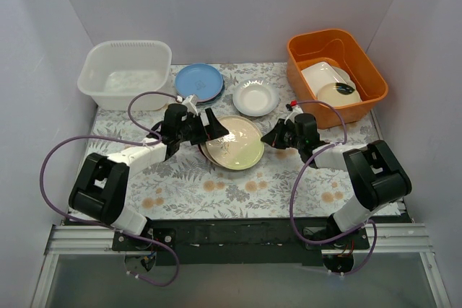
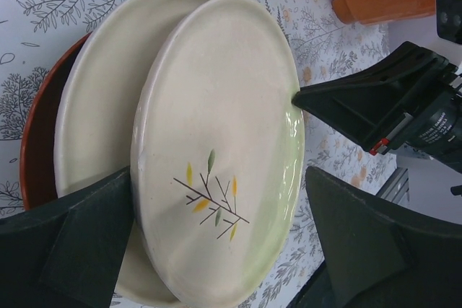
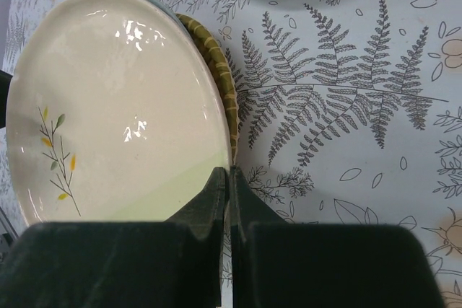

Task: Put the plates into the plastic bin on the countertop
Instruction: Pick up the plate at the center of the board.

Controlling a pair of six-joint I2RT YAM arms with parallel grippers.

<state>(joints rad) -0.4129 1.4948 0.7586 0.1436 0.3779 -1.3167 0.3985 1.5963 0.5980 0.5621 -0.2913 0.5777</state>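
A stack of plates lies mid-countertop [image 1: 216, 187]. Its top plate [image 1: 234, 142], cream with a leaf sprig [image 2: 216, 192], sits tilted and shifted on another cream plate [image 2: 101, 106] above a red plate [image 2: 36, 142]. A yellow-olive rim [image 3: 218, 70] shows under them. My left gripper [image 1: 215, 131] is open at the stack's left edge, the sprig plate's near edge between its wide fingers [image 2: 72, 250]. My right gripper [image 1: 271, 137] is shut on the sprig plate's right rim. The plastic bin [image 1: 126, 73] stands back left, with no plate showing in it.
A blue plate [image 1: 199, 81] and a small white scalloped plate [image 1: 255, 97] lie behind the stack. An orange tub [image 1: 336, 70] at the back right holds a white rectangular dish [image 1: 321, 73] and a cream dish with a black blob [image 1: 339, 93]. White walls close in both sides.
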